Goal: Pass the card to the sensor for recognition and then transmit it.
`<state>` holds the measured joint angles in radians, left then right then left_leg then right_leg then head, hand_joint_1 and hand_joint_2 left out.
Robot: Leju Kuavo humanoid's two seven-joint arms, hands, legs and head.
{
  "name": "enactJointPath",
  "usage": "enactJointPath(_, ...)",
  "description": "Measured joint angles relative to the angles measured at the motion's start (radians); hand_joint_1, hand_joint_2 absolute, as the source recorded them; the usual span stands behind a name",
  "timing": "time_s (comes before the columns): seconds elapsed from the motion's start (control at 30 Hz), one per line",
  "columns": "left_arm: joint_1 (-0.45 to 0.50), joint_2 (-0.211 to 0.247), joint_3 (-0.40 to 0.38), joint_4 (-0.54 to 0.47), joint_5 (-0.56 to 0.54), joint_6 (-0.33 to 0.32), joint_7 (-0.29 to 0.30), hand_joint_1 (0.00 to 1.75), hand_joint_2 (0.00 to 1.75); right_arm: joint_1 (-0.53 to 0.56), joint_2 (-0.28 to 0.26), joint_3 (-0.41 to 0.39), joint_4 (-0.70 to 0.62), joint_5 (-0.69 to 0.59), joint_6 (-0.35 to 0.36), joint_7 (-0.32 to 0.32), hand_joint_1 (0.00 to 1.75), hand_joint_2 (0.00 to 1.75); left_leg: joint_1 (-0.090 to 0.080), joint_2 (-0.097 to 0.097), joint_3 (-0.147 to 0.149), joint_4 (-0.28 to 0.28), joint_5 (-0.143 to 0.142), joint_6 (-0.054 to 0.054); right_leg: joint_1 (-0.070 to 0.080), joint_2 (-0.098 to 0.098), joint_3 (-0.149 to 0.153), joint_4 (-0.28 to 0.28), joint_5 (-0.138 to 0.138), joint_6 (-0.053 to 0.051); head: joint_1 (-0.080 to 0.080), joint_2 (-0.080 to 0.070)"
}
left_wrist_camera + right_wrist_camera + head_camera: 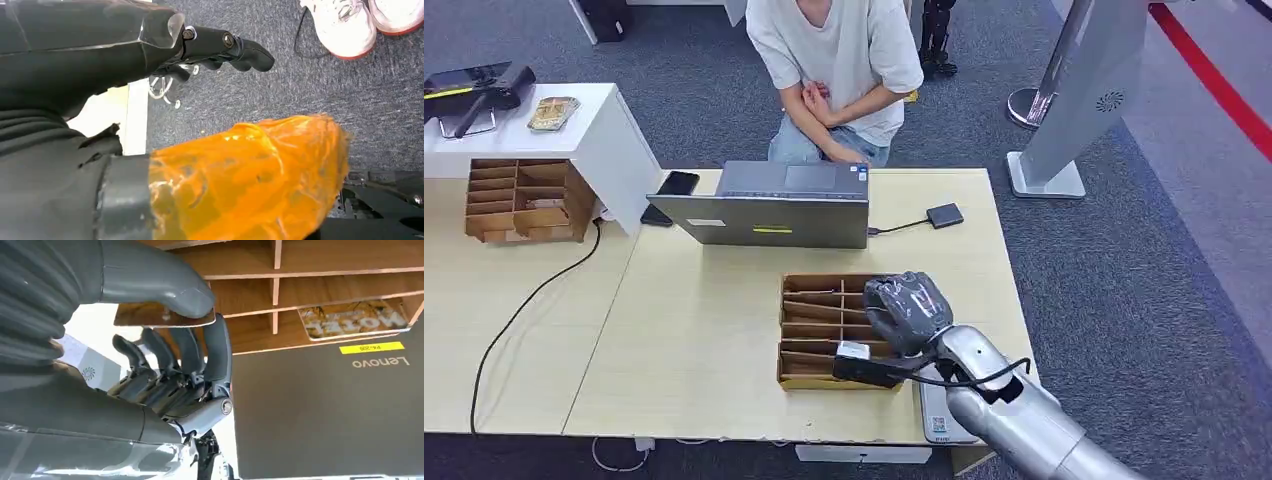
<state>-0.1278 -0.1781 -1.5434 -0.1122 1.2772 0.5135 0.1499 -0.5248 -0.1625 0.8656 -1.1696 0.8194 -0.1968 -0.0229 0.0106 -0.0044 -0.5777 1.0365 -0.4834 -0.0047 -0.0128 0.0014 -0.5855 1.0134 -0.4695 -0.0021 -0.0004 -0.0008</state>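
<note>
My right hand [909, 310] hovers over the right side of a wooden card organizer [809, 330] at the front of the table. In the right wrist view its thumb and fingers [215, 347] pinch a brownish card [142, 316] just above the organizer's slots [320, 287]. Another printed card [355, 322] stands leaning in a compartment beside the laptop lid [325, 410]. A small dark sensor box [944, 215] sits right of the laptop [774, 205], joined to it by a cable. My left hand [210, 45] hangs over grey carpet, fingers apart and holding nothing.
A person sits behind the table, arms folded. A phone [677, 183] lies left of the laptop. A second wooden organizer [519, 200] stands at far left beside a white stand [614, 140]. A white flat device [939, 420] lies at the front edge under my right arm.
</note>
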Motion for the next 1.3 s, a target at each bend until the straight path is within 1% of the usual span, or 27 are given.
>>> enactJointPath(0.97, 0.000, 0.000, 0.000, 0.000, 0.007, 0.000, -0.001, 0.00, 0.00, -0.008, -0.004, 0.000, 0.000, 0.009, -0.006, 0.003, 1.75, 1.75, 0.000, 0.000, 0.000, 0.000, 0.000, 0.000, 0.000, 0.000, 0.000, 0.000, 0.000, 0.000, 0.000, 0.000)
enactJointPath(1.07, 0.000, 0.000, 0.000, 0.000, 0.011, 0.001, -0.002, 0.00, 0.00, -0.008, -0.005, 0.000, -0.004, 0.027, -0.035, 0.009, 1.75, 1.75, 0.000, 0.000, 0.000, 0.000, 0.000, 0.000, 0.000, 0.000, 0.000, 0.000, 0.000, 0.000, 0.000, 0.000)
enactJointPath(1.17, 0.000, 0.000, 0.000, 0.000, 0.015, 0.002, -0.002, 0.00, 0.00, -0.007, -0.009, -0.006, -0.026, 0.050, -0.081, 0.006, 1.75, 1.75, 0.000, 0.000, 0.000, 0.000, 0.000, 0.000, 0.000, 0.000, 0.000, 0.000, 0.000, 0.000, 0.000, 0.000)
enactJointPath(1.2, 0.000, 0.000, 0.000, 0.000, 0.016, 0.004, -0.002, 0.00, 0.00, -0.006, -0.013, -0.012, -0.044, 0.065, -0.119, 0.000, 1.75, 1.75, 0.000, 0.000, 0.000, 0.000, 0.000, 0.000, 0.000, 0.000, 0.000, 0.000, 0.000, 0.000, 0.000, 0.000)
enactJointPath(1.23, 0.000, 0.000, 0.000, 0.000, 0.017, 0.006, -0.002, 0.00, 0.00, -0.006, -0.017, -0.019, -0.067, 0.074, -0.142, -0.001, 1.75, 1.75, 0.000, 0.000, 0.000, 0.000, 0.000, 0.000, 0.000, 0.000, 0.000, 0.000, 0.000, 0.000, 0.000, 0.000)
enactJointPath(1.3, 0.000, 0.000, 0.000, 0.000, 0.018, 0.011, -0.002, 0.00, 0.00, -0.007, -0.027, -0.035, -0.113, 0.085, -0.158, 0.002, 1.75, 1.75, 0.000, 0.000, 0.000, 0.000, 0.000, 0.000, 0.000, 0.000, 0.000, 0.000, 0.000, 0.000, 0.000, 0.000)
